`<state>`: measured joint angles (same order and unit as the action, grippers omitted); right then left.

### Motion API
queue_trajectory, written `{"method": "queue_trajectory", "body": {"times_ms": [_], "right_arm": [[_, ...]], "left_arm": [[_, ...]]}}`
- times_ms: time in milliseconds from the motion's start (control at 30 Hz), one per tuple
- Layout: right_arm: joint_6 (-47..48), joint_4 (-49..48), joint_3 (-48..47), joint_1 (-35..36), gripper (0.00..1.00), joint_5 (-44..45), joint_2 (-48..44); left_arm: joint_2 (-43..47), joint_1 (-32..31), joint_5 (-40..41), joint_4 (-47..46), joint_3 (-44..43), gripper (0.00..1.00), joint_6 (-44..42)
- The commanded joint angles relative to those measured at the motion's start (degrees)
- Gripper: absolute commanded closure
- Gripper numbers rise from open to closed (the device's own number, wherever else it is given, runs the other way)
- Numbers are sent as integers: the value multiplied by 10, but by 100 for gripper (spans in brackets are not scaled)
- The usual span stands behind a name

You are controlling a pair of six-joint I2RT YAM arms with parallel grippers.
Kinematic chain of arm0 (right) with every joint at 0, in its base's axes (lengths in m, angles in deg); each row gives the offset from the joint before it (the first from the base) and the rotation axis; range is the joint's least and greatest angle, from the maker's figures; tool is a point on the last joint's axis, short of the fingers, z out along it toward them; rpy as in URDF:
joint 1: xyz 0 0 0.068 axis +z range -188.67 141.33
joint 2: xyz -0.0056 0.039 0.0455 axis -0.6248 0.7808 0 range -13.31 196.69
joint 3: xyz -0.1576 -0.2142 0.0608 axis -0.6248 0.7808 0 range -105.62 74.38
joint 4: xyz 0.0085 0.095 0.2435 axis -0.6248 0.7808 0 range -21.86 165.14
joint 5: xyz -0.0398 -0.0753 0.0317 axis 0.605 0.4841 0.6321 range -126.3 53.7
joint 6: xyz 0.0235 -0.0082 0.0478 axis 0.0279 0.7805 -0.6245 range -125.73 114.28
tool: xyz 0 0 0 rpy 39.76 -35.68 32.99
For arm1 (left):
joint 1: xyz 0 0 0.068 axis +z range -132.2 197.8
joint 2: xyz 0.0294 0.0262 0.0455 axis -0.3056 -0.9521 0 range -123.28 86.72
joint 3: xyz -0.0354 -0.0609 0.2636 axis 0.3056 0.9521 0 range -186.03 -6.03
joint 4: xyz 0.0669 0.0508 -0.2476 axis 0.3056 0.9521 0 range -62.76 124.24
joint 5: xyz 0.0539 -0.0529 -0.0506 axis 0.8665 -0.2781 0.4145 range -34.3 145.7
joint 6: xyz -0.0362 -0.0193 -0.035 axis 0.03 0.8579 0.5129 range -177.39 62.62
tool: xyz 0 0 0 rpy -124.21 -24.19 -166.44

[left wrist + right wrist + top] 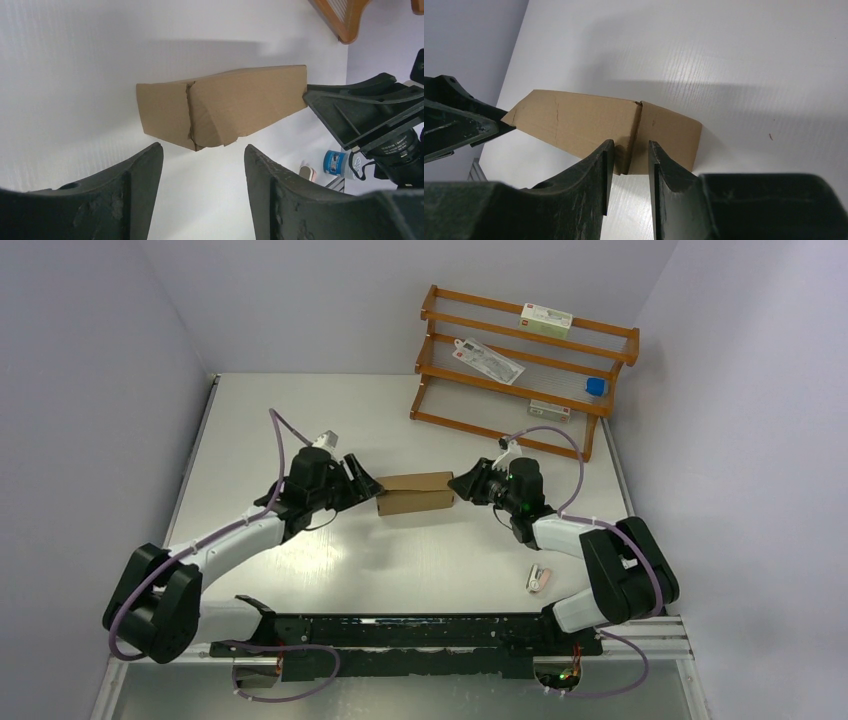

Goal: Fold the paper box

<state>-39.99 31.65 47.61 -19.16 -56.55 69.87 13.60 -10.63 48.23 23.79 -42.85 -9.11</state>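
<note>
Left gripper (202, 147) spread, right gripper (630, 142) narrowly parted, neither pinching; paper box (415, 493) lies lengthwise between them, right touching end

top external: high, rear, looking down over whole counter (420, 560) | wrist views: low, close, facing each other across paper box (225, 107) | shared by all: that box
</note>
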Motion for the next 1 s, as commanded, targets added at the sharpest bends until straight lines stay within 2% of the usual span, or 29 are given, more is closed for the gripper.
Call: {"method": "queue_trajectory", "body": {"times_ms": [0, 300, 667, 833, 967], "right_arm": [[15, 28, 8, -1, 66, -6, 22], [18, 29, 7, 0, 66, -9, 28], [16, 21, 15, -1, 66, -10, 35], [15, 18, 18, -1, 67, -12, 41], [18, 23, 17, -1, 67, -9, 36]], "left_arm": [[8, 20, -31, -2, -12, 34, 6], [-54, 42, -112, -92, 16, 36, 37], [-123, 83, -211, -273, 118, 59, 106], [-138, 105, -238, -318, 148, 60, 116], [-117, 128, -238, -285, 145, 54, 92]]}}
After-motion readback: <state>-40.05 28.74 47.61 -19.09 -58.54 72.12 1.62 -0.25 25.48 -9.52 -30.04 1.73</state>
